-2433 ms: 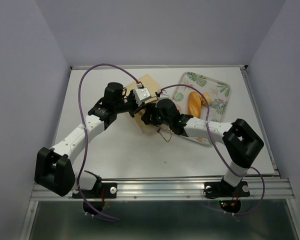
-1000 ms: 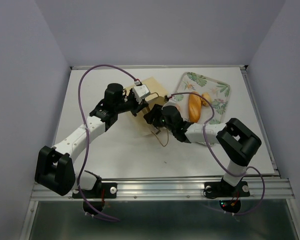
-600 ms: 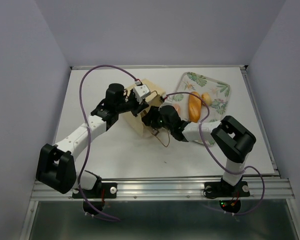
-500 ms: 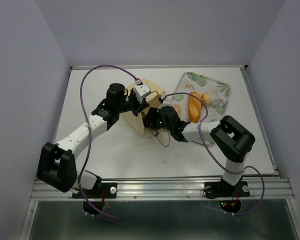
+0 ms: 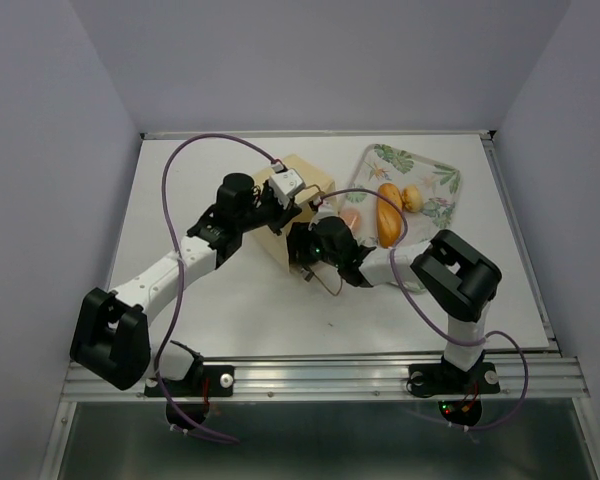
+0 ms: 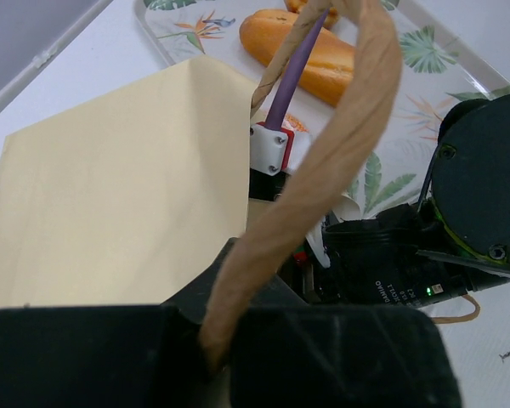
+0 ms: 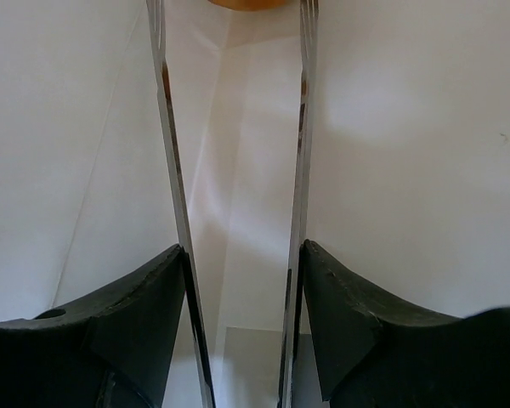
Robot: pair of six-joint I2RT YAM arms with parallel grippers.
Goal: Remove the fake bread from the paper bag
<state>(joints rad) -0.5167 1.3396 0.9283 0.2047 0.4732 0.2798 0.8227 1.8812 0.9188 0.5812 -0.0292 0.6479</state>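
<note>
One orange piece of the fake bread (image 7: 242, 3) lay deep inside the paper bag (image 5: 305, 172). Only its edge showed, straight ahead of the right gripper (image 7: 231, 34) and in line with the gap between its parted, empty fingers, and its long axis could not be told. The bag sat tilted just beside the floral tray (image 5: 442, 178), which held the long loaf (image 5: 388, 212), while the left gripper (image 6: 212, 340) was clamped on the bag's cord handle (image 6: 340, 144); the right arm was nearer, so the reach likely ran straight forward.
</note>
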